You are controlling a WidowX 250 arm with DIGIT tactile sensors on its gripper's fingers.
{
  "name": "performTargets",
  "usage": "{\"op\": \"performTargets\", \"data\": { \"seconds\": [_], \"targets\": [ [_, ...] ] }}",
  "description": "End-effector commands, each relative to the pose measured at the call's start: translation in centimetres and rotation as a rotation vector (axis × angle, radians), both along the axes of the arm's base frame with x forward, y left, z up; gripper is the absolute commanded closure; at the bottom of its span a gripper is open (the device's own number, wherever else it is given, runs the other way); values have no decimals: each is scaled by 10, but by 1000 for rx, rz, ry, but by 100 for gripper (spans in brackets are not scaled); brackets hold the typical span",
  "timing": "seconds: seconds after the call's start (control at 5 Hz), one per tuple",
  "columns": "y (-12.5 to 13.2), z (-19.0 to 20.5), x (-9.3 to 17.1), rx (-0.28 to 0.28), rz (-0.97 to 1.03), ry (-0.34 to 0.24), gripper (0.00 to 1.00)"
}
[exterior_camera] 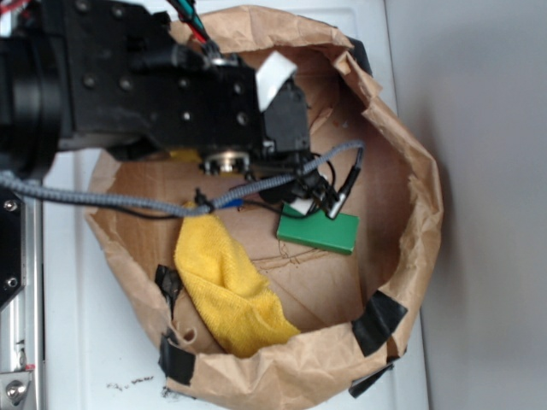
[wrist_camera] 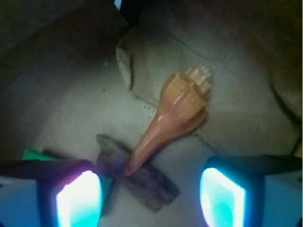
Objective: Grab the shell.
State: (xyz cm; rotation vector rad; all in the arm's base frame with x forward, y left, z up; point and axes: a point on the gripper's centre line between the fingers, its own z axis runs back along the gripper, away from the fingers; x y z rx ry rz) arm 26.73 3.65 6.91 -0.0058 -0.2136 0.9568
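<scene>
Shell (wrist_camera: pixel 177 116): glossy, rigid, likely slippery and brittle; lies ahead of end effector (wrist_camera: pixel 150 191), fingers apart, tail over wood piece (wrist_camera: pixel 142 179). Grip ribbed body crosswise.

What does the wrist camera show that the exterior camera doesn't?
Only the wrist view shows the shell, glossy orange-brown, its tapered tail lying across a flat brown wood piece, with the hand open and apart from both. Only the exterior view shows the yellow cloth, the paper bag's rolled rim and the arm above. Both share the green block and the bag's brown floor.
</scene>
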Motion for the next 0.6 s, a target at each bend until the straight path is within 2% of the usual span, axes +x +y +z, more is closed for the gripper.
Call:
{"op": "performTargets", "data": {
  "seconds": [0.0,0.2,0.4],
  "targets": [
    [8,8,0,4,11,-42,0],
    [13,3,10,19,17,-45,0],
    [24,-5,8,43,60,-40,0]
  ]
}}
